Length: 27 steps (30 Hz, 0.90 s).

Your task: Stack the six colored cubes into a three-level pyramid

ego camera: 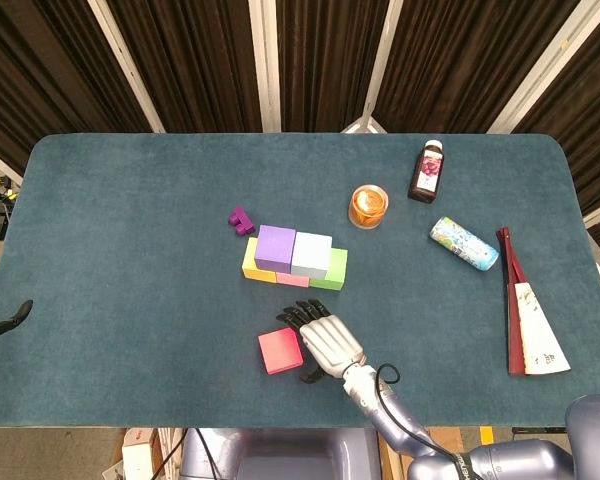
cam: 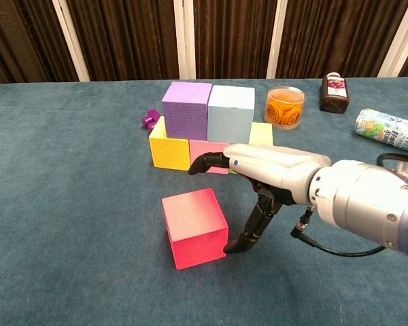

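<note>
I see two cubes [cam: 209,109] atop three cubes [cam: 170,151] mid-table [ego camera: 110,230]; loose cube [cam: 194,226] toward near edge, right hand [cam: 258,170] beside it.

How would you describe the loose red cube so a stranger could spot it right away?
Find the block stack in the middle of the teal table. Nearer the table's front edge, the red cube sits alone, with the right hand beside it. It is the only cube apart from the stack.

Silver robot hand [cam: 272,173], black fingers [cam: 204,161], black cable [cam: 333,250]
</note>
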Tool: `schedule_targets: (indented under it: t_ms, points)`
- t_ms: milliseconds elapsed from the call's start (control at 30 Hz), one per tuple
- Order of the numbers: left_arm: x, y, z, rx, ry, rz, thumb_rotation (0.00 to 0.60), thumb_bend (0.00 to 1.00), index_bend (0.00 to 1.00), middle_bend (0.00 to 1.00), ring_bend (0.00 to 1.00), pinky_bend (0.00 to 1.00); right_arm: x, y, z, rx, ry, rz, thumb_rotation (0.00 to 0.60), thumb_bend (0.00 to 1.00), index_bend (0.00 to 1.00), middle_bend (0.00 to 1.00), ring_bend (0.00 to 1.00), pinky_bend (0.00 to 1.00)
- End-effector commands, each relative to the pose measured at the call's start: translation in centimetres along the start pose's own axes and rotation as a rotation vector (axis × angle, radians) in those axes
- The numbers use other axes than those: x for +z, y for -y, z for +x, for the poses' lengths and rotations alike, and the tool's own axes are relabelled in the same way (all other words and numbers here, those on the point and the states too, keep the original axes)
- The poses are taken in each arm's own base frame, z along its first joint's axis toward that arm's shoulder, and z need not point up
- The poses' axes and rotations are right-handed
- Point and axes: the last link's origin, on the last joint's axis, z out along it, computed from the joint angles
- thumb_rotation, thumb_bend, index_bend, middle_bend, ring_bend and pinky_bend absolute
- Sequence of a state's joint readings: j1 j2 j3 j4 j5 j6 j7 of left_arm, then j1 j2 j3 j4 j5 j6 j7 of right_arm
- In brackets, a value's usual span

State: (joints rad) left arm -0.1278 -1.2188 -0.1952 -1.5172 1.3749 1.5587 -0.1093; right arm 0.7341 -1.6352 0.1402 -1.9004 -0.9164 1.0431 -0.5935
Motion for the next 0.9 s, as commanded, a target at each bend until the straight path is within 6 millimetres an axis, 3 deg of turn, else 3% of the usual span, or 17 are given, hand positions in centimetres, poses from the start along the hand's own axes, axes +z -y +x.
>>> schedule_targets:
  t_ms: [33,900]
  points:
    - [0.0,0.0,0.0,-0.002,0.000,0.001,0.600,0.27,0.10,0.04,0.00,0.00,0.4,0.2,-0.1,-0.004,0.003,0.004,0.600,0.10,0.18,0.18,0.04,0.00]
    - [0.3,0.1,-0.1,-0.013,0.001,0.020,0.600,0.27,0.10,0.04,0.00,0.00,2.1,0.4,-0.7,-0.011,0.014,0.000,0.600,0.15,0.31,0.32,0.14,0.00]
